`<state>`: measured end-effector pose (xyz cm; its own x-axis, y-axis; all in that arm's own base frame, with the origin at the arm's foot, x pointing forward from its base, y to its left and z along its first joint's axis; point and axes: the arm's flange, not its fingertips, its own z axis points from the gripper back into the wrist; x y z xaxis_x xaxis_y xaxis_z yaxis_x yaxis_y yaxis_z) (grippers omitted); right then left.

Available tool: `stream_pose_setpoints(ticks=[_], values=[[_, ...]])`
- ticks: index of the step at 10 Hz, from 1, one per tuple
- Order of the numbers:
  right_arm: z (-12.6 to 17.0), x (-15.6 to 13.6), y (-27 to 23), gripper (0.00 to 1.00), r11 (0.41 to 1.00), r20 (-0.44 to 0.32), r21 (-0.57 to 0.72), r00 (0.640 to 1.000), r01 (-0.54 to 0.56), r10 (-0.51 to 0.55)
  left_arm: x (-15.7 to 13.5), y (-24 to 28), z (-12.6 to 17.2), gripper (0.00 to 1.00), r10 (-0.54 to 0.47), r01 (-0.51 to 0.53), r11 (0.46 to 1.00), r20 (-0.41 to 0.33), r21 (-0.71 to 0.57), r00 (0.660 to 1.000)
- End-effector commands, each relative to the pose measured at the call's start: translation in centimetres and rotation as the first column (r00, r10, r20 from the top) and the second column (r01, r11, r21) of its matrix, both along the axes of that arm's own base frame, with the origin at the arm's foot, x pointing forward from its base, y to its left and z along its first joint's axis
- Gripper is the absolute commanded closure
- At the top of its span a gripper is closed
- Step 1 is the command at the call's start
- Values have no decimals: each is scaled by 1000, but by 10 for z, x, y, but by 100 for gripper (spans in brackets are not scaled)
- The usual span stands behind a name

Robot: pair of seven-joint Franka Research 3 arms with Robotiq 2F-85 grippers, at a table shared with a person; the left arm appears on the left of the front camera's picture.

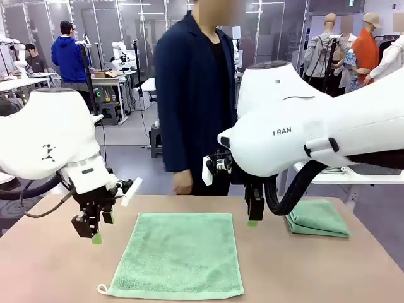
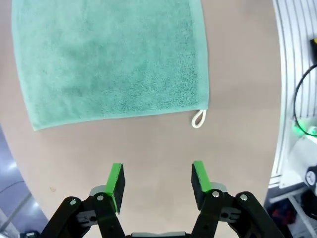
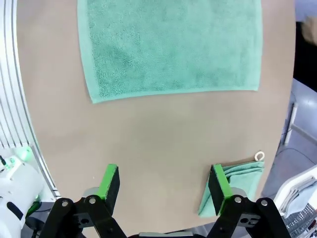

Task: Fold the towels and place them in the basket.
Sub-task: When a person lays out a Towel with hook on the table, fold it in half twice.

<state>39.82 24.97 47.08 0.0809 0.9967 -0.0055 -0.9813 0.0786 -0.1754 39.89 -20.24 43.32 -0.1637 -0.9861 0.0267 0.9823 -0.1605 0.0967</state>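
tbl [image 1: 303,265] tan | person [image 1: 196,95] dk jacket, far side, standing | bg person [image 1: 68,57] blue hoodie

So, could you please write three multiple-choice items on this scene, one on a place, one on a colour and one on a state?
1. Where does the folded towel lie?
A. On the table, on the robot's right of the spread towel
B. On top of the spread towel
C. In the person's hand

2. What colour are the pads on the left gripper?
A. Red
B. Green
C. Blue

3. How does the left gripper stand?
A. Shut on the spread towel's loop
B. Open over bare table, holding nothing
C. Shut on nothing

Answers:
1 A, since the front view shows it on the tabletop apart from the spread towel.
2 B, since the left wrist view shows bright green pads.
3 B, since its fingers stand apart with only table between them.
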Motion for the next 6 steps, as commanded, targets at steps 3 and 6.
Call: stream_pose_setpoints(ticks=[3, 6], values=[[-7, 1, 1, 9, 1000, -2, 1, 1000, -2, 2, 3, 0, -6, 31, 27, -27, 1000, -6, 10, 1000], [-7, 1, 1, 9, 1000, -2, 1, 1000, -2, 2, 3, 0, -6, 31, 27, -27, 1000, -6, 10, 1000]])
